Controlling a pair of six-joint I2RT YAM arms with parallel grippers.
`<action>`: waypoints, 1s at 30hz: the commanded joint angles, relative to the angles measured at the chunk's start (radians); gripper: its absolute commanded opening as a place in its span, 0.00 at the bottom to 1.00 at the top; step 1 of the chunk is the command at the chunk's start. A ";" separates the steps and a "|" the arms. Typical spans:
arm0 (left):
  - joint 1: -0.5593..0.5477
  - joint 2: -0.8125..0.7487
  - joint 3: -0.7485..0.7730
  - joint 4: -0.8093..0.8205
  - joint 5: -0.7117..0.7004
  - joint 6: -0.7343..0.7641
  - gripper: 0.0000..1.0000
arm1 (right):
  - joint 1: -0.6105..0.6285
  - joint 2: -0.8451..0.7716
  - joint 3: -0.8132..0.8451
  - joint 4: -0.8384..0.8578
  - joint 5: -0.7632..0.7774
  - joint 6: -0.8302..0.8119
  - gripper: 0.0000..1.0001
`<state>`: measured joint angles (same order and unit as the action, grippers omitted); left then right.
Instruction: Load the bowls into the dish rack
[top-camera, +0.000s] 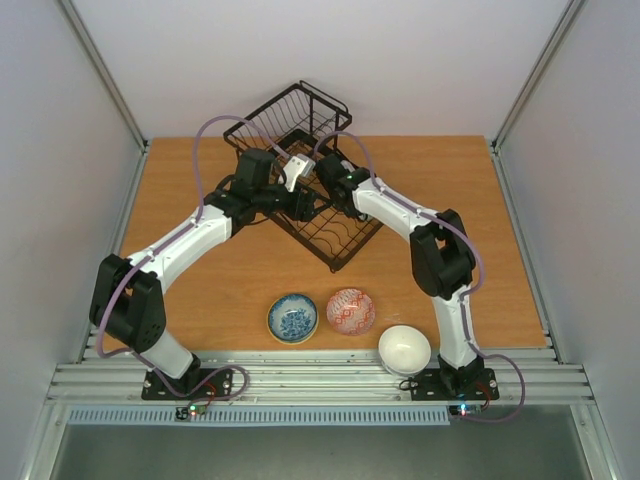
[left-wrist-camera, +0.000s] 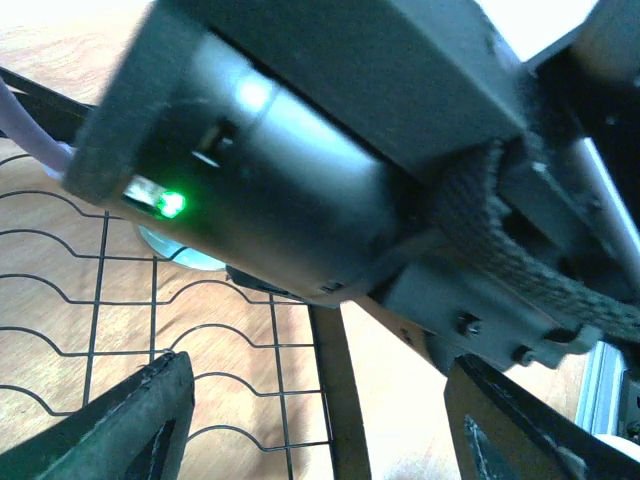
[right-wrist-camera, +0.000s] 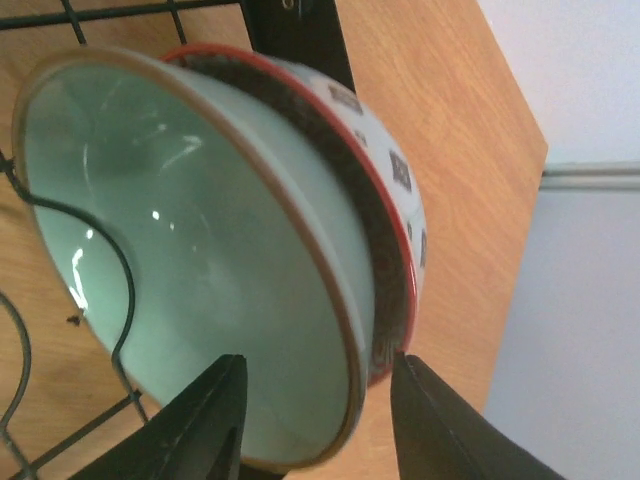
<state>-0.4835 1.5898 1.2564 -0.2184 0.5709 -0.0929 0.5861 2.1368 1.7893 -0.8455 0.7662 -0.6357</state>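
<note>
I see left end effector (left-wrist-camera: 320, 395) spread over the dish rack (top-camera: 300, 115) at bench (top-camera: 500, 230) far edge | right end effector (right-wrist-camera: 315, 390) straddles the green bowl (right-wrist-camera: 200, 260) rim, tilted in rack; pinching, I cannot tell | blue bowl (top-camera: 292, 318), pink bowl (top-camera: 350, 311), white bowl (top-camera: 404, 349) near edge

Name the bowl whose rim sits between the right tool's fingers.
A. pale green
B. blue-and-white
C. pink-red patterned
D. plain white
A: in the right wrist view the right tool straddles the rim of the pale green bowl, while the blue-and-white bowl, pink-red bowl and white bowl lie on the table.
</note>
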 joint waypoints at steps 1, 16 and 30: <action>0.003 -0.004 -0.010 0.039 0.011 0.012 0.70 | 0.022 -0.110 -0.051 -0.003 -0.007 0.050 0.45; 0.003 -0.022 -0.009 0.033 -0.009 0.007 0.70 | 0.129 -0.588 -0.333 -0.244 -0.366 0.415 0.52; 0.002 0.006 0.000 0.032 0.014 -0.019 0.70 | 0.202 -1.010 -0.932 -0.023 -0.818 0.759 0.39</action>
<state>-0.4828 1.5902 1.2533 -0.2131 0.5720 -0.1017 0.7528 1.1702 0.8913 -0.9764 0.0692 -0.0158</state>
